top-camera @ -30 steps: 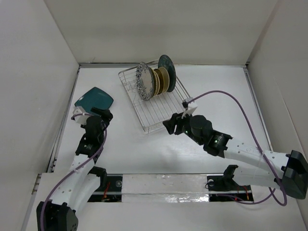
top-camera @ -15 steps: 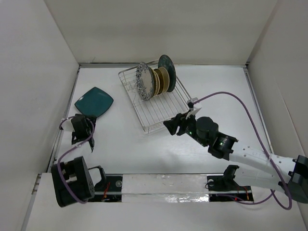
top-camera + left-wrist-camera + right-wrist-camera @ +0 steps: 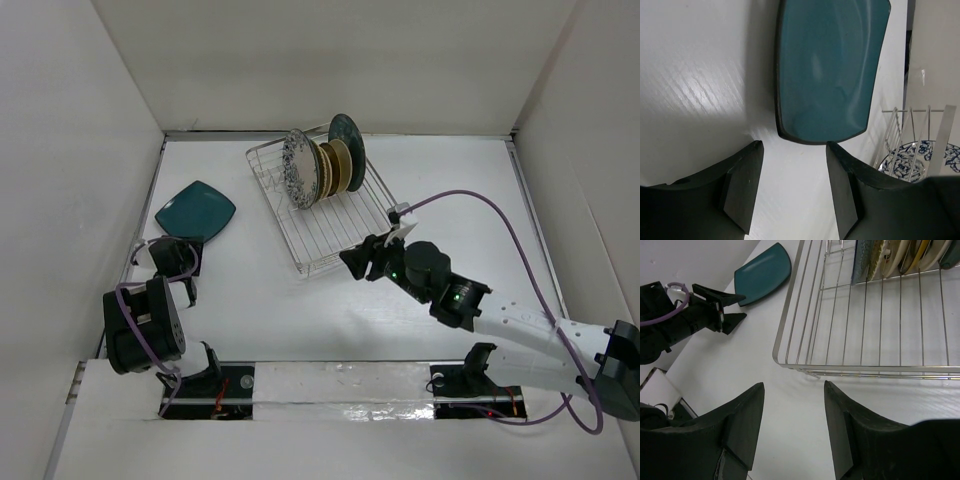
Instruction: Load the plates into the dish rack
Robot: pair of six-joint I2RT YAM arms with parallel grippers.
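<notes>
Left end effector (image 3: 792, 150) released, empty, at desk's left edge. Teal rounded-square plate (image 3: 827, 70) lies flat on white desk (image 3: 270, 310), just beyond its fingertips, not touching. Right end effector (image 3: 792, 390) released, empty, near corner of silver wire dish rack (image 3: 785, 315). Blue-and-white patterned plate (image 3: 298, 168), gold-brown round plate (image 3: 341, 166) and dark teal round plate (image 3: 347, 133) stand upright at rack's far end.

Glossy teal plate (image 3: 827, 70), silver wire rack (image 3: 860, 320)
</notes>
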